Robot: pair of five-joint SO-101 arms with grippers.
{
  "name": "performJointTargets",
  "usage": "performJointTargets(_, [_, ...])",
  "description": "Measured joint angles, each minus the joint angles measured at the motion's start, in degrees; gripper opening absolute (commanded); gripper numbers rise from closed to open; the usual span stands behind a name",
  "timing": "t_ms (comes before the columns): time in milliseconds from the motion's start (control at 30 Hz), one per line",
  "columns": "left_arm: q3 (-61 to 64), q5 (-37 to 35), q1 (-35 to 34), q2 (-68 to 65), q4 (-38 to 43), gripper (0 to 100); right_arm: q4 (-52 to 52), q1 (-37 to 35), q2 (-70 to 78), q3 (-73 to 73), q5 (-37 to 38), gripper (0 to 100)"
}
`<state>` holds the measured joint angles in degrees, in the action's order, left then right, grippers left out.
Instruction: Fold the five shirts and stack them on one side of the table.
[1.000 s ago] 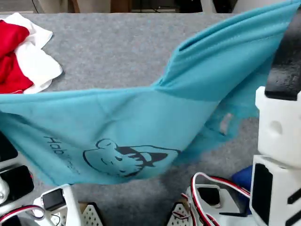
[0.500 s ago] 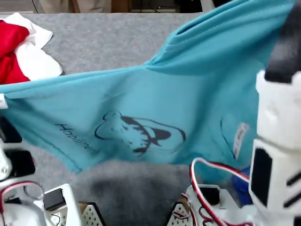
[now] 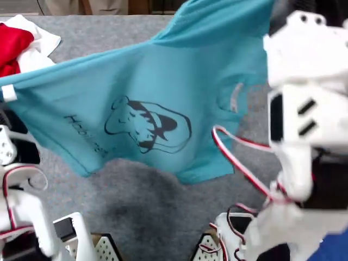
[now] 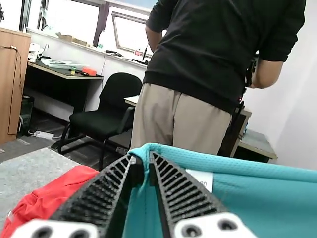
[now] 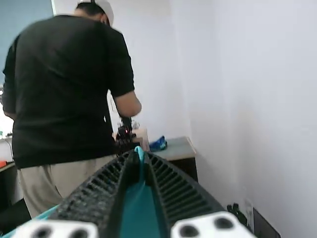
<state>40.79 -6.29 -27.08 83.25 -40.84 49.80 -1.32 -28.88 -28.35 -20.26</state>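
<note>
**Aloft: teal fabric shirt (image 3: 163, 98), pinched at two edges**

- The teal fabric shirt hangs spread in the air above the grey felt-covered table (image 3: 109, 38). Its dark cartoon print faces the high camera.
- Its lower edge dangles free over the table, and a shadow lies on the felt beneath.
- A white label (image 3: 235, 98) shows inside the shirt.
- Left gripper (image 4: 142, 161): the ribbed black jaws are nearly closed, nipping a teal edge close to the label.
- Right gripper (image 5: 137, 156): the jaws are drawn together on a thin fold of the same shirt, and teal cloth fills the narrow gap between them.
- The white right arm (image 3: 304, 109) stands tall at the near right, with the shirt's raised end beside it.
- At the far left corner of the table, a crumpled red fabric shirt (image 3: 12, 46) lies on a white fabric shirt (image 3: 41, 43).
- Both lie well apart from the print, partly behind the teal edge.
</note>
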Motion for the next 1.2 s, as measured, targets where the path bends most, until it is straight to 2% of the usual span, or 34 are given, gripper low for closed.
performJointTargets(400, [19.1, 0.4, 0.0, -1.1, 23.6, 2, -28.8, 0.3, 0.2, 33.5, 0.0, 0.5])
performJointTargets(533, [22.8, 4.1, 1.6, -5.5, 30.7, 2, -31.6, 0.0, 0.3, 39.9, 0.0, 0.5])
performJointTargets(700, [23.0, 5.8, 4.8, -15.8, 35.8, 2, -31.9, -2.1, 0.3, 43.9, 0.0, 0.5])
performJointTargets(867, [19.9, 5.8, 6.5, -26.2, 36.0, 2, -30.9, -4.4, 1.8, 44.5, 0.0, 0.5])
performJointTargets(1000, [17.8, 5.8, 6.8, -30.9, 35.3, 2, -24.0, -6.9, 5.1, 44.5, -1.2, 0.6])
performJointTargets(1100, [16.5, 5.8, 6.8, -31.4, 29.1, 2, -16.4, -9.2, 10.6, 43.3, -1.7, 1.3])
performJointTargets(1200, [14.4, 5.8, 6.8, -31.4, 19.4, 2, -8.4, -12.8, 18.3, 38.1, -1.7, 4.3])
